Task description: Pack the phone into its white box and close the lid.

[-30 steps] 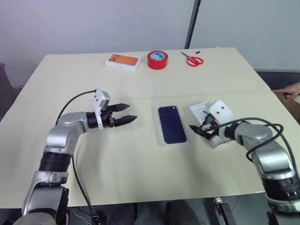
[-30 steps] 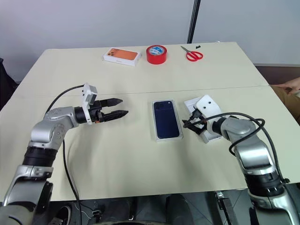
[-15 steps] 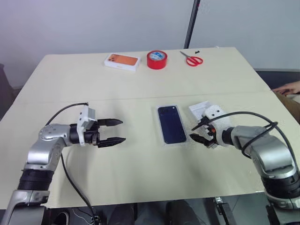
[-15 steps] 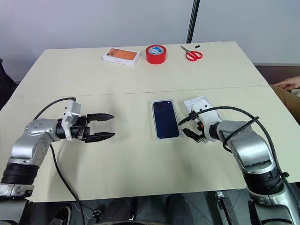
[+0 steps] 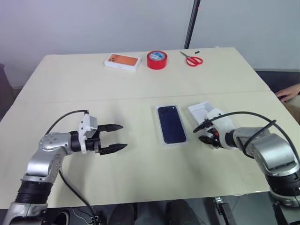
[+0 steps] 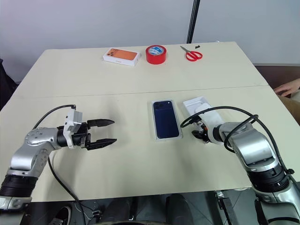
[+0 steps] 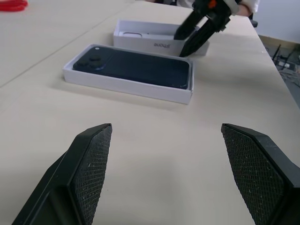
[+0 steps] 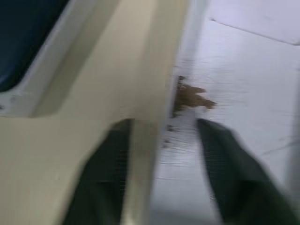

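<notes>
The dark blue phone (image 5: 171,124) lies face down in the shallow white box (image 7: 126,87) at the table's middle. Just right of it the lid (image 5: 200,109) rests with its hollow side up. My right gripper (image 5: 203,134) is at the lid's near end, tilted downward. One finger is outside the lid's wall and the other inside, still apart but closing on the wall (image 8: 159,93). Well left of the box my left gripper (image 5: 115,137) hovers open with nothing in it, pointing toward the phone (image 7: 136,65).
At the table's far edge lie a white box with an orange top (image 5: 123,61), a red tape roll (image 5: 157,59) and red scissors (image 5: 192,59). A person's hand (image 5: 290,92) rests at the right edge. A black pole (image 5: 190,23) rises behind the table.
The right gripper's fingers have narrowed from wide open to about half open around the lid's wall, and it has tipped further down. The left arm has drawn back, away from the box.
</notes>
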Tool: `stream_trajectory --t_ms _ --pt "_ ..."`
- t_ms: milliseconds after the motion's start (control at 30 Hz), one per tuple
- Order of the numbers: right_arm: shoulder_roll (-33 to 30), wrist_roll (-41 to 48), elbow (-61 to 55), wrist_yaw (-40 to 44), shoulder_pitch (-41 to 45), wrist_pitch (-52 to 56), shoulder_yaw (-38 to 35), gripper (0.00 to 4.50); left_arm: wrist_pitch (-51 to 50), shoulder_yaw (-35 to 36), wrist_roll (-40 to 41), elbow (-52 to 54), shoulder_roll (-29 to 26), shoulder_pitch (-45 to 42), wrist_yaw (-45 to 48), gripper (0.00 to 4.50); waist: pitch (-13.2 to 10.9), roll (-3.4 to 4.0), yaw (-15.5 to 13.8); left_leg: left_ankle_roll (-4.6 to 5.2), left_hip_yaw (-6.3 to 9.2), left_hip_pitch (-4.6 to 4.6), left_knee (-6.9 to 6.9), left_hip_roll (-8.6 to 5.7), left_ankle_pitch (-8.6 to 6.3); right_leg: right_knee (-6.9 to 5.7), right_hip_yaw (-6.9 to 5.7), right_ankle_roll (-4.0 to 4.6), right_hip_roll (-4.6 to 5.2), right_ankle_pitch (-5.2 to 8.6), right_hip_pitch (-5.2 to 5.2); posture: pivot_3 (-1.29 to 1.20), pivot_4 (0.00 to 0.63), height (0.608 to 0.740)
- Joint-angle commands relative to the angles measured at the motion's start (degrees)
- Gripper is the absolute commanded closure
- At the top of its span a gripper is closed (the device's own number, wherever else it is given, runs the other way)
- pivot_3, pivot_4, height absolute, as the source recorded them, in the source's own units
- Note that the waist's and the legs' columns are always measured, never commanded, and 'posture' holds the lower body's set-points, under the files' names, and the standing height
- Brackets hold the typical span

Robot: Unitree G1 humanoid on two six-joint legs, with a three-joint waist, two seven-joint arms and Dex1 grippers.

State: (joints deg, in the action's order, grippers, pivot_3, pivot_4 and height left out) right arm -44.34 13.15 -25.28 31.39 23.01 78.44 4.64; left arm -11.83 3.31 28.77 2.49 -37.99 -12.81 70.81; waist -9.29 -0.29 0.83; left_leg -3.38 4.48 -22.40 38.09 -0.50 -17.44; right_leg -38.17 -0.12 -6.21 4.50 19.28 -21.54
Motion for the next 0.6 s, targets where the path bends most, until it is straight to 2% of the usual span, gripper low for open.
stream_trajectory --t_ms 33,300,533,600 --pt "0.43 0.07 -0.06 -1.67 -0.96 0.7 -0.6 4.43 0.21 0.94 0.66 2.02 0.3 -0.36 -1.1 0.55 0.0 -0.01 0.02 0.0 0.0 0.02 0.0 0.0 0.0 0.0 0.0 0.0 -0.01 0.0 0.02 0.0 0.15 0.74" --pt "4.71 0.3 2.65 -5.0 3.03 0.3 -4.04 4.47 -1.06 0.72 0.71 0.91 0.2 -2.76 -1.68 0.55 0.01 -0.02 0.13 0.0 0.01 0.06 0.01 0.0 0.0 -0.01 -0.01 0.0 -0.03 0.0 0.05 0.0 0.15 0.74" --pt "9.08 4.36 10.54 1.05 13.55 -13.99 -4.93 4.47 -2.59 1.32 0.36 -2.88 1.64 -6.86 -5.04 0.55 -0.07 0.11 0.36 -0.05 -0.04 0.04 -0.02 -0.02 0.03 -0.06 0.01 0.0 -0.08 0.0 -0.06 0.0 0.15 0.74" --pt "13.81 8.17 12.18 1.56 15.2 -14.47 -7.95 4.47 -2.66 1.14 -0.2 -3.72 2.49 -7.99 -6.65 0.55 -0.06 0.09 0.36 -0.15 -0.04 0.02 -0.03 -0.02 0.08 -0.03 0.0 0.0 -0.08 0.0 -0.06 0.0 0.15 0.74"
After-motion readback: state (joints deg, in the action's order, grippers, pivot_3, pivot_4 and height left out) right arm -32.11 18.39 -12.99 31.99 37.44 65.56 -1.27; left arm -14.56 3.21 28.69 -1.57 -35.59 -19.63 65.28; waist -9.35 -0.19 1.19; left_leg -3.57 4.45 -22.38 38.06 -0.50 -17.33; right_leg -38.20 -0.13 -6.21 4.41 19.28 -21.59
